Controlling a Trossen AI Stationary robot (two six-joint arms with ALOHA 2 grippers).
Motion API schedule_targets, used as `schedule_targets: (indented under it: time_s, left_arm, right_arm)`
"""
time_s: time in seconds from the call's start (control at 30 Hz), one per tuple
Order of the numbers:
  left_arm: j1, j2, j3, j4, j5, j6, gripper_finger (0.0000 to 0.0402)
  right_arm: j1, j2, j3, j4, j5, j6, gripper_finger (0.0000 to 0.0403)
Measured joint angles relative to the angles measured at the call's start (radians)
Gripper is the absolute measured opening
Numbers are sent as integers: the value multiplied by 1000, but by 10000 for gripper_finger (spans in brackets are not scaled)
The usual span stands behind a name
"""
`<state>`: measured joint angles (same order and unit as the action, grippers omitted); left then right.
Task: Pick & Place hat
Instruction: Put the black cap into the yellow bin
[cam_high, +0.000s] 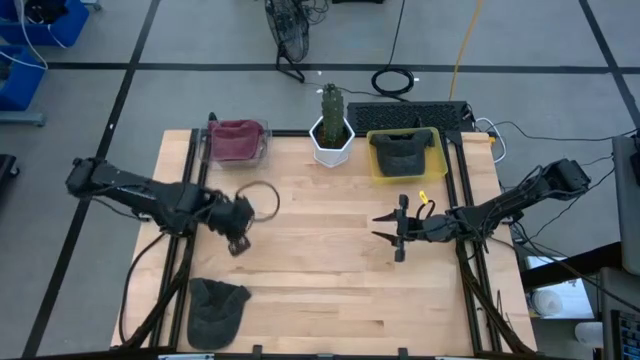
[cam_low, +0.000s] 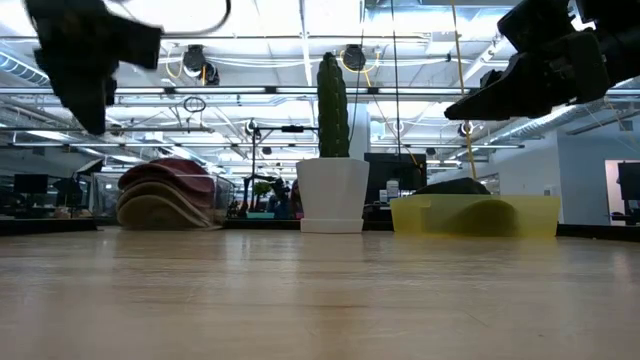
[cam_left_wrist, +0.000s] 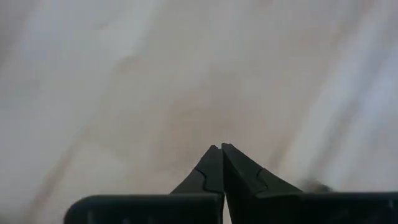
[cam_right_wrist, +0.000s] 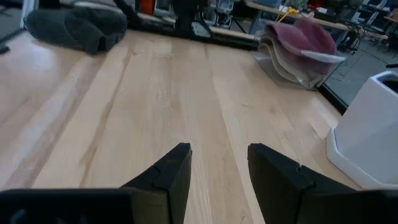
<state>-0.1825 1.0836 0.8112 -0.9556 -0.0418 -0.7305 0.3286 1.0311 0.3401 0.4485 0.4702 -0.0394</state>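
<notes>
A dark grey hat (cam_high: 215, 308) lies flat at the table's near left corner; the right wrist view shows this dark grey hat (cam_right_wrist: 74, 28) far off. Another dark hat (cam_high: 403, 152) sits in a yellow bin (cam_high: 435, 165) at the far edge. My left gripper (cam_high: 238, 243) hangs shut above the bare left-centre wood, pointing down, with its fingertips together (cam_left_wrist: 221, 149). My right gripper (cam_high: 383, 227) is open above the right-centre wood, pointing toward the table's left, fingers apart (cam_right_wrist: 217, 155). Neither is near a hat.
A clear bin with maroon and tan hats (cam_high: 237, 140) stands at the far left. A white pot with a cactus (cam_high: 331, 130) stands at the far centre, between the two bins. Bare wood lies between the grippers and toward the near edge. A keyboard (cam_high: 405, 115) lies behind the table.
</notes>
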Motion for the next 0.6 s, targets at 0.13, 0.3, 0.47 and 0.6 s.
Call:
schedule_targets:
  time_s: [0.13,0.3,0.47,0.6]
  left_arm:
    - [-159,1,0,158,-17,-1,23]
    - [-321,19,0,243,-37,-16,48]
    - [-464,116,0,252,-1,-116,88]
    - [-537,219,0,278,65,-226,142]
  right_arm:
    - [0,-16,0,9,-1,1,144]
    - [7,-47,0,4,-31,1,144]
    - [49,-104,0,4,-28,-3,144]
    - [79,-160,0,4,-25,-20,144]
